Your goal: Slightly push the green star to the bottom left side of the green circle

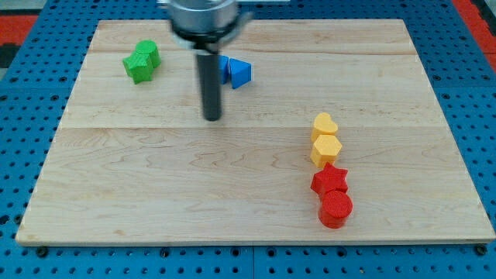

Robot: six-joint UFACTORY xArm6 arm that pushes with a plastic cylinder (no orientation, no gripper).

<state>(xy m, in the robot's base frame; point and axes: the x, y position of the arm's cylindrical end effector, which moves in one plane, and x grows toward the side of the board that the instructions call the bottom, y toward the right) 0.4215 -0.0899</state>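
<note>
At the view's top left of the wooden board point(155, 194) sit the two green blocks, pressed together: the green star point(138, 68) lies lower and to the view's left, its points rough and bright, and the green circle point(148, 52) touches it from the upper right, partly hidden behind it but its round top is plain to see. Both stand near the board's top edge and fairly near its left edge, with bare wood below them and to their left.

I carry no claw, only a dark rod, so there is nothing to open or close; my tip point(211, 118) rests on the wood to the view's right of the green pair and lower than them, apart from both. Just behind the rod, a blue block point(239, 71), wedge-like, peeks out at its right.

Well apart, toward the view's lower right, four blocks form a touching column: a yellow heart point(325, 124), a yellow hexagon point(326, 148), a red star point(330, 180) and a red circle point(335, 208), the last near the bottom edge.
</note>
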